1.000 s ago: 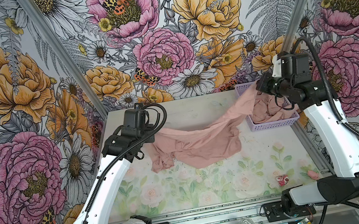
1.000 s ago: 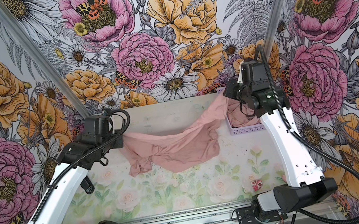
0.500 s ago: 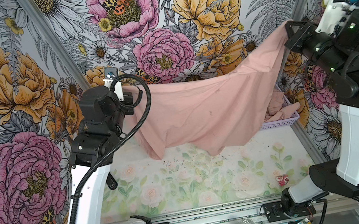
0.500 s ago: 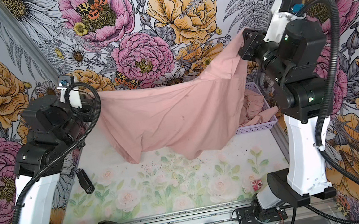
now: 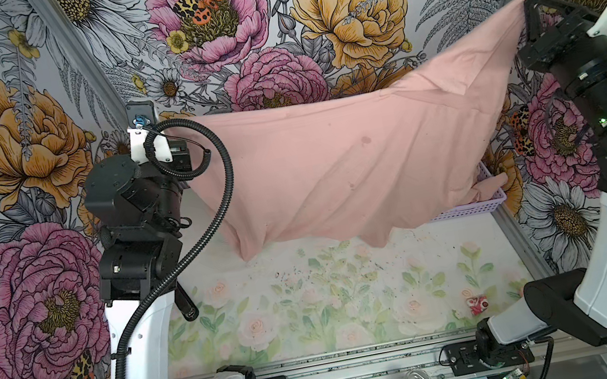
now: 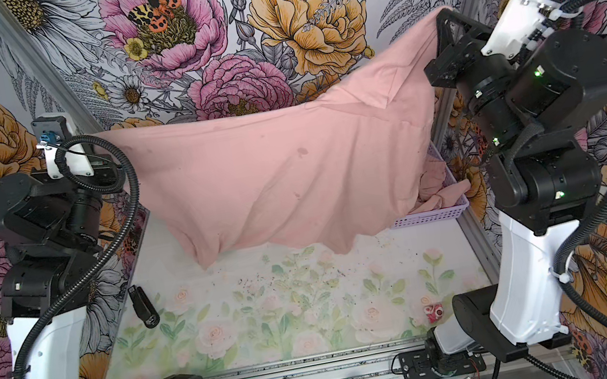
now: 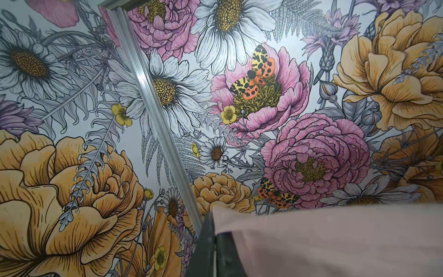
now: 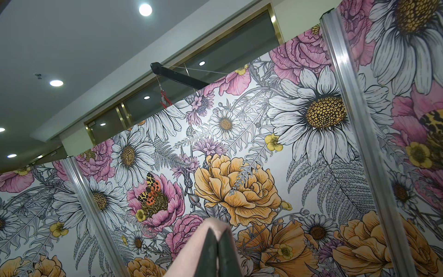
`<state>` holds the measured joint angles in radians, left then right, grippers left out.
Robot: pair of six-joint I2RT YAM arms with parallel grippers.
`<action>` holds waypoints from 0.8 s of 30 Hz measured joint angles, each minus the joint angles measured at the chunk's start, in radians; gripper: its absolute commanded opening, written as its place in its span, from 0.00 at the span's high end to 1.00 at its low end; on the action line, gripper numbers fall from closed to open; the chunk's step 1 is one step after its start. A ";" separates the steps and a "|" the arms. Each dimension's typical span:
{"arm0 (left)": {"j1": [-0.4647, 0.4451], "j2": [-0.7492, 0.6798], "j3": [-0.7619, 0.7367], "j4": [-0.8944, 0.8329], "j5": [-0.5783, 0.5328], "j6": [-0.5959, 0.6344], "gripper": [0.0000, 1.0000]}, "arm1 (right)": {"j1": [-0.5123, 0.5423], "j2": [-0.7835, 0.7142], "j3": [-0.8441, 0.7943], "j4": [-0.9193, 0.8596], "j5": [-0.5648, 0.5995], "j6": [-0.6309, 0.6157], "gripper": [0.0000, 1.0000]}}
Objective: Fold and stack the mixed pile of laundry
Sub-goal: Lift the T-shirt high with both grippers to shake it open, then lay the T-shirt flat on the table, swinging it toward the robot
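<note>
In both top views a broad dusty-pink soft knit garment point(image 5: 332, 168) hangs in the air as a sagging sheet, smooth with shallow diagonal folds and a few small dark spots. Its upper edge is stretched from 9 o'clock to 2 o'clock, and its lower corners droop in points above the pastel floral tabletop point(image 5: 315, 315). The left gripper point(image 5: 186, 145) pinches one top corner. The right gripper point(image 5: 531, 5), higher up, pinches the other. At 3 o'clock a lavender perforated plastic basket point(image 5: 478, 207) holds a second, crumpled dusty-pink garment point(image 5: 488, 183).

In the left wrist view the left gripper's point(image 7: 213, 230) dark flat jaws are pressed together on a matte edge of the garment point(image 7: 335, 239), against the floral printed wall point(image 7: 311, 144).

In the right wrist view the right gripper's point(image 8: 217, 242) jaws are clamped on a narrow fold of the garment point(image 8: 191, 249), which wraps over their tips.
</note>
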<state>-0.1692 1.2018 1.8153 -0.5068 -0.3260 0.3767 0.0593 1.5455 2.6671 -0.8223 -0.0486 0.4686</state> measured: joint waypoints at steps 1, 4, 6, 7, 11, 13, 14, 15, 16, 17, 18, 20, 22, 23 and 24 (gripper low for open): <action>0.018 0.014 -0.006 0.005 0.014 -0.010 1.00 | 0.000 0.024 0.000 0.010 -0.002 -0.001 1.00; 0.068 0.089 -0.009 0.024 0.055 -0.039 1.00 | -0.007 0.127 0.008 0.042 -0.016 -0.008 1.00; 0.096 0.160 -0.007 0.037 0.086 -0.064 1.00 | -0.014 0.227 0.021 0.058 -0.028 -0.008 1.00; 0.106 0.195 -0.006 0.043 0.098 -0.074 1.00 | -0.019 0.276 0.029 0.063 -0.036 -0.006 1.00; 0.124 0.316 0.013 0.072 0.130 -0.110 1.00 | -0.041 0.433 0.048 0.112 -0.075 0.015 1.00; 0.126 0.369 0.037 0.097 0.138 -0.121 1.00 | -0.055 0.486 0.050 0.149 -0.095 0.038 1.00; 0.127 0.385 0.049 0.105 0.140 -0.126 1.00 | -0.063 0.500 0.052 0.166 -0.103 0.049 1.00; 0.127 0.411 0.077 0.117 0.142 -0.133 1.00 | -0.074 0.520 0.063 0.192 -0.117 0.066 1.00; 0.127 0.426 0.099 0.127 0.142 -0.135 1.00 | -0.086 0.533 0.077 0.214 -0.129 0.083 1.00; 0.127 0.439 0.122 0.138 0.145 -0.137 1.00 | -0.095 0.541 0.092 0.232 -0.138 0.096 1.00; 0.127 0.449 0.148 0.151 0.149 -0.139 1.00 | -0.107 0.547 0.113 0.254 -0.149 0.112 1.00; 0.127 0.452 0.192 0.168 0.159 -0.140 1.00 | -0.130 0.546 0.147 0.295 -0.171 0.131 1.00; 0.127 0.441 0.214 0.201 0.173 -0.140 1.00 | -0.148 0.521 0.154 0.336 -0.204 0.146 1.00; 0.127 0.428 0.211 0.212 0.179 -0.140 1.00 | -0.154 0.504 0.148 0.347 -0.220 0.152 1.00; 0.127 0.409 0.198 0.222 0.185 -0.140 1.00 | -0.162 0.473 0.124 0.359 -0.244 0.158 1.00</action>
<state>-0.0425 1.6108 2.0129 -0.2848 -0.1410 0.2371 -0.1024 2.0190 2.7911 -0.4633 -0.2928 0.6270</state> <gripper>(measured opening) 0.046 0.050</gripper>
